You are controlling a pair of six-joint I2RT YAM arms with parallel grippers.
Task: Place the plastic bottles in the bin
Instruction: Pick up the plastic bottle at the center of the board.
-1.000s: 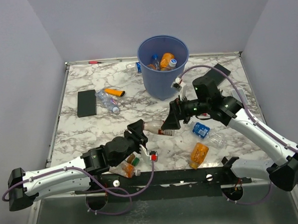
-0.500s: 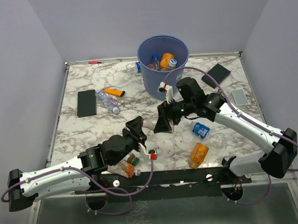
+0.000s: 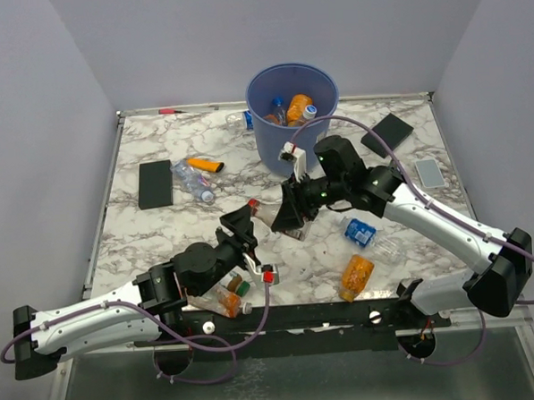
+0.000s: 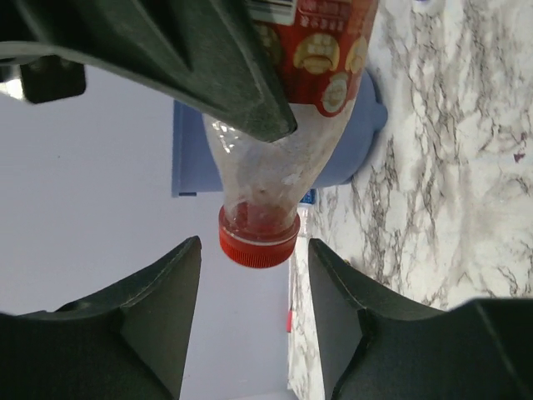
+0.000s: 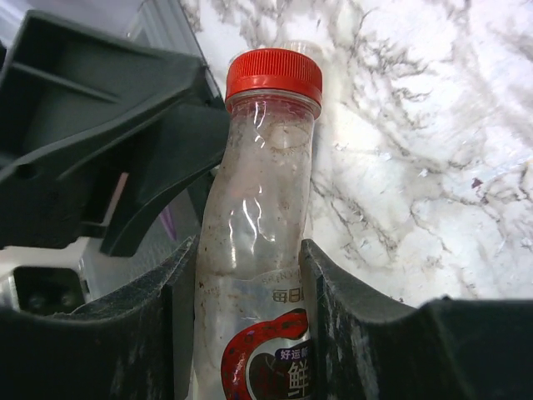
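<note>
Marble counter (image 3: 134,236) in view: black slab (image 3: 155,184) at left, orange-handled tool (image 3: 205,165) near it, second black slab (image 3: 387,134) upper right, grey slab (image 3: 429,173) just below.

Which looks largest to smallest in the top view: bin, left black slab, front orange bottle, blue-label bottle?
1. Bin, by far the largest.
2. Black slab and orange bottle: too alike to rank.
3. Blue-label bottle, the smallest.

We see a white marble table (image 3: 143,233) with the blue bin (image 3: 291,149) standing at its back. Plastic bottles (image 3: 357,276) lie scattered on it, and black slabs (image 3: 155,184) lie toward either side.
</note>
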